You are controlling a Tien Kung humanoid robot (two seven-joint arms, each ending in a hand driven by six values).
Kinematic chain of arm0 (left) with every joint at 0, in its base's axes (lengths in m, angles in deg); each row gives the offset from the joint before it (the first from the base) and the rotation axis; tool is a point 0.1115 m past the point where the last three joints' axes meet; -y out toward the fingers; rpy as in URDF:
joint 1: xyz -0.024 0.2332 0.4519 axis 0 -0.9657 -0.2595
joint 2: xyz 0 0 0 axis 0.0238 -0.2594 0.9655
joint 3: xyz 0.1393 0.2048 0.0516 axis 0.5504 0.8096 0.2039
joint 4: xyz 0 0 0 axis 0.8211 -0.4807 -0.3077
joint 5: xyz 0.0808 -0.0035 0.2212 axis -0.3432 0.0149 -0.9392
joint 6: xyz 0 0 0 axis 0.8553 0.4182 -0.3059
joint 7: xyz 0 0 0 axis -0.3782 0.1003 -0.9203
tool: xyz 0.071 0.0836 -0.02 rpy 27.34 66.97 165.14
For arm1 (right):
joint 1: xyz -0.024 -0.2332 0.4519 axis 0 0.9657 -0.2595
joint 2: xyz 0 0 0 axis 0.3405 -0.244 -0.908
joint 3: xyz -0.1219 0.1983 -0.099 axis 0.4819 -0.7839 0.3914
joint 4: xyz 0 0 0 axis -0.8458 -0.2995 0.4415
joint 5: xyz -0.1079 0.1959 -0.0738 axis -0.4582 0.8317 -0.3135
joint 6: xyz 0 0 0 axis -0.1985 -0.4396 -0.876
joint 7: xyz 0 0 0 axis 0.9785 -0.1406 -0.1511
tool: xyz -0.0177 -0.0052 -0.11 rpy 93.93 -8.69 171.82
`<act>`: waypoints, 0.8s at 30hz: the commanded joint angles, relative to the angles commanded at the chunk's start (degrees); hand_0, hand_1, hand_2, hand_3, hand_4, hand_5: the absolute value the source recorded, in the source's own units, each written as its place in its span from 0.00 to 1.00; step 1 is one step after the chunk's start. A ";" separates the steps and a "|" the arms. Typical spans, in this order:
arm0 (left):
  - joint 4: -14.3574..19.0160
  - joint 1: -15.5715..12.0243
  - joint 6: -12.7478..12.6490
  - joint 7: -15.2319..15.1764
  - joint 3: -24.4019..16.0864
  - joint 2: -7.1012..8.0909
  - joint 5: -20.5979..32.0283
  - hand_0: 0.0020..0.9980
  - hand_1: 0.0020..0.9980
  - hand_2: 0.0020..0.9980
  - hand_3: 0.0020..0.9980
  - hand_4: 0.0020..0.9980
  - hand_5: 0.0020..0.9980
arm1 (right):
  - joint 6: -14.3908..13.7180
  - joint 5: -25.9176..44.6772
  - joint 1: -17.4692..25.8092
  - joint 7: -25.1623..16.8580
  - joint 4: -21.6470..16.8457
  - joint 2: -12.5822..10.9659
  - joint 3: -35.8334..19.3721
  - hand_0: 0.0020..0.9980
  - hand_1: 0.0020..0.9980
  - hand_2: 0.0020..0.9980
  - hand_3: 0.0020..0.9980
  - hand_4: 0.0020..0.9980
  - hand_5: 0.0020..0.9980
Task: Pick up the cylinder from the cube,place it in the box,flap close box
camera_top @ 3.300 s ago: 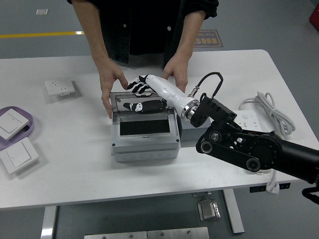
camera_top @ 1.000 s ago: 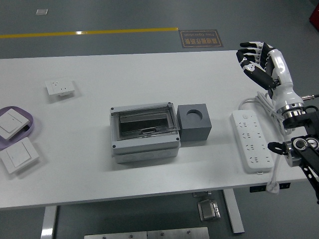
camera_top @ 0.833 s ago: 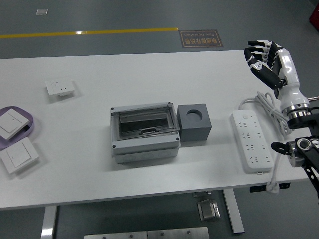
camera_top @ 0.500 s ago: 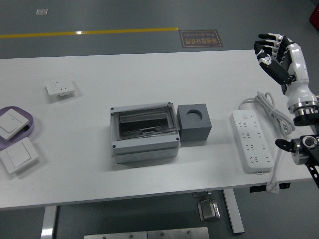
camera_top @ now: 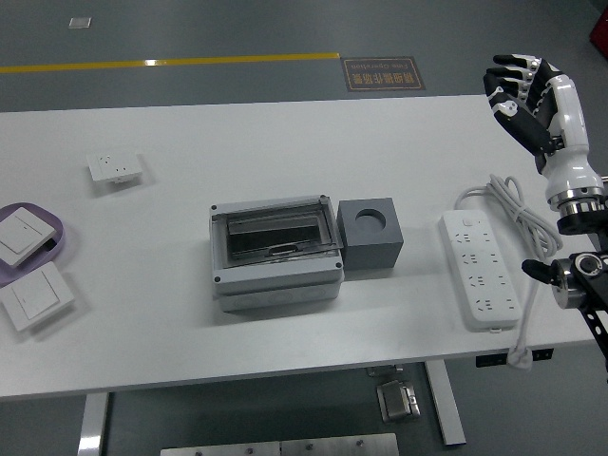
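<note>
A grey box (camera_top: 275, 255) with a clear flap lid lying shut over it sits at the table's middle. Through the lid a dark shape shows inside, too dim to name. Against the box's right side stands a dark grey cube (camera_top: 370, 234) with an empty round hole in its top. No cylinder shows on the cube. My right hand (camera_top: 521, 87) is raised at the far right, off past the table's right end, fingers spread and holding nothing. My left arm is out of view.
A white power strip (camera_top: 480, 269) with its coiled cable (camera_top: 518, 204) lies at the right. A white wall socket (camera_top: 115, 168) sits at the left. Two white switches, one (camera_top: 36, 295) on the table and one (camera_top: 17, 235) on a purple tray, lie at the left edge.
The person who held the box has gone and my right hand has left it. The lid is now down. Over the last second my right hand has risen and drifted right.
</note>
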 joint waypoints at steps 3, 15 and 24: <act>0.05 -0.01 0.01 0.00 0.11 0.07 0.16 0.63 0.62 0.55 0.63 0.71 0.33 | 0.00 0.18 -0.27 -0.06 0.25 0.22 0.32 0.73 0.64 0.64 0.67 0.71 0.35; 0.19 0.03 0.03 -0.03 0.39 0.17 0.43 0.63 0.62 0.55 0.63 0.71 0.33 | 1.24 5.21 -0.68 -0.44 2.67 0.87 0.48 0.73 0.64 0.64 0.66 0.72 0.34; 0.28 0.20 0.08 -0.05 0.53 0.11 0.55 0.63 0.62 0.55 0.63 0.71 0.33 | 1.32 4.82 -0.53 0.07 2.74 0.86 0.25 0.74 0.64 0.64 0.67 0.72 0.33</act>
